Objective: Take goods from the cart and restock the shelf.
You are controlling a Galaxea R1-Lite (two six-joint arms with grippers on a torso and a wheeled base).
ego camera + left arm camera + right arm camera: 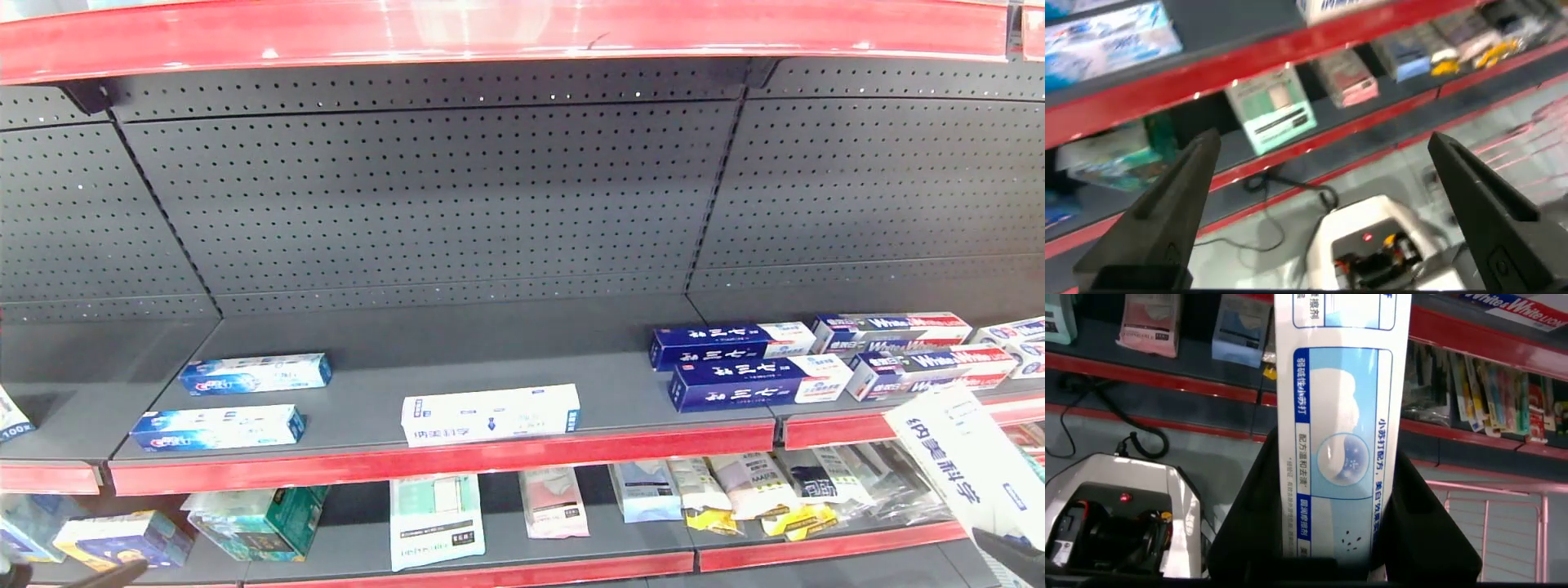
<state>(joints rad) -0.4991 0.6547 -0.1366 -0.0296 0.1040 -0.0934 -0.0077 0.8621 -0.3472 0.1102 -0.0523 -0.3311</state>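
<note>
Step in hand: judged to be carrying one box up to the shelf for placing.
Right gripper: jaws closed on the lower end of a white toothpaste box, which stands straight out from the jaws.
Held box in the head view: at about 4 o'clock, in front of the shelf's red edge and not yet over the board. It is tilted, with its long axis running from 11 to 5 o'clock.
Left gripper: jaws spread wide with nothing between them, looking at the lower rows.
Shelf: grey board with much bare room around its middle.
Matching white box: lies flat near 6 o'clock, just behind the red edge, long axis from 9 to 3 o'clock.
Dark blue boxes: two, one behind the other, at 3 to 4 o'clock, between the matching white box and the held one.
Pale blue boxes: two at 8 o'clock, well apart from the rest.
Key relation: the free spot beside the matching white box lies toward 9 to 10 o'clock from the held box, and the right arm is the nearer one.
Next move calls for: probably swinging the box's long axis round to 9–3 and passing the dark blue boxes without knocking them.
Risk: the free end could catch the red edge.
</note>
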